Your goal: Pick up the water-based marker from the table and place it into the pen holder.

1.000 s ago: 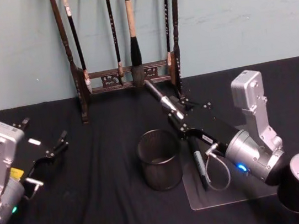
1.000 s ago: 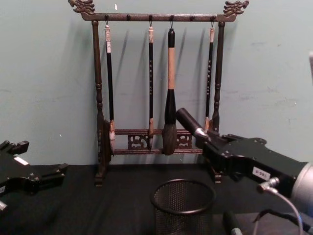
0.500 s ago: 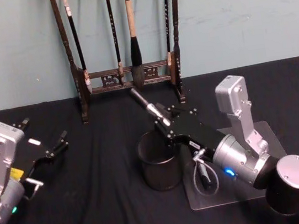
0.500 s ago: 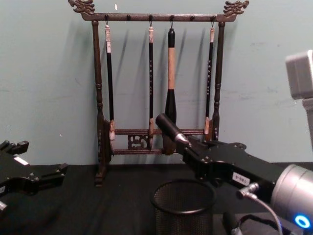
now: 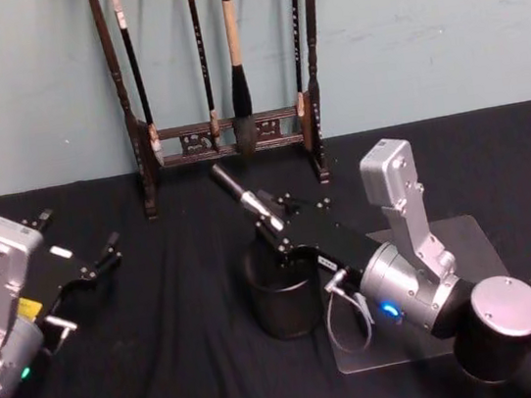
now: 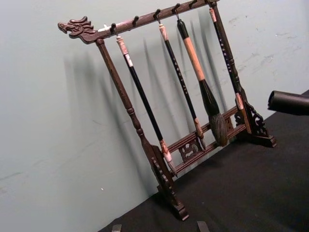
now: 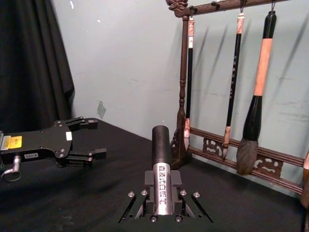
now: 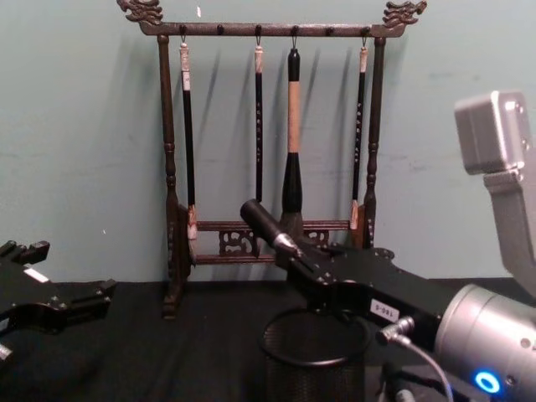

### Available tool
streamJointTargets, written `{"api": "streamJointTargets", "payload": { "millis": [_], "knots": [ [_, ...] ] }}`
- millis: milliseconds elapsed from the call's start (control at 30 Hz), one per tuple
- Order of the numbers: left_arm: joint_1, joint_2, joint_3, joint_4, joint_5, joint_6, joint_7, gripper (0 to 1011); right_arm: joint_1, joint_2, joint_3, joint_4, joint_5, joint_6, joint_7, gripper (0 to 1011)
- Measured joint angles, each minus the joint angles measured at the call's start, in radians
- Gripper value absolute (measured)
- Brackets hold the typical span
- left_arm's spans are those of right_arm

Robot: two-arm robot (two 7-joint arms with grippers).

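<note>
Right arm entered head view from 5 o'clock, forearm pointing to 10 o'clock and tilted up. Right end effector [image 5: 275,231] sat near frame centre, fingers clamped on the marker [image 5: 237,191], whose free end stuck out past the tips toward 10 o'clock. Left arm idle at 8 o'clock, wrist low. Left end effector [image 5: 81,235] aimed to 2 o'clock, fingers spread apart.

Water-based marker [image 5: 241,194]: 1
Pen holder [image 5: 283,317]: 1, black mesh
Brush rack [image 8: 165,167]: 1, dark wood
Hanging brushes [image 8: 291,126]: 4
Grippers: 2, left gripper [image 5: 80,231] and right gripper [image 5: 273,228]
Clear mat [image 5: 468,235]: 1
</note>
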Motion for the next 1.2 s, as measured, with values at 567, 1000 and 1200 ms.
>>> {"api": "streamJointTargets", "payload": {
  "millis": [567, 1000, 1200],
  "knots": [
    [0.0, 0.0, 0.0, 0.0, 0.0, 0.0, 0.0, 1009, 0.022, -0.016, -0.008, 0.037, -0.002, -0.006, 0.001, 197],
    [0.0, 0.0, 0.0, 0.0, 0.0, 0.0, 0.0, 1009, 0.019, -0.015, -0.007, 0.033, -0.001, -0.006, 0.001, 469],
    [0.0, 0.0, 0.0, 0.0, 0.0, 0.0, 0.0, 1009, 0.019, -0.014, -0.007, 0.032, -0.001, -0.006, 0.0, 673]
  ]
}}
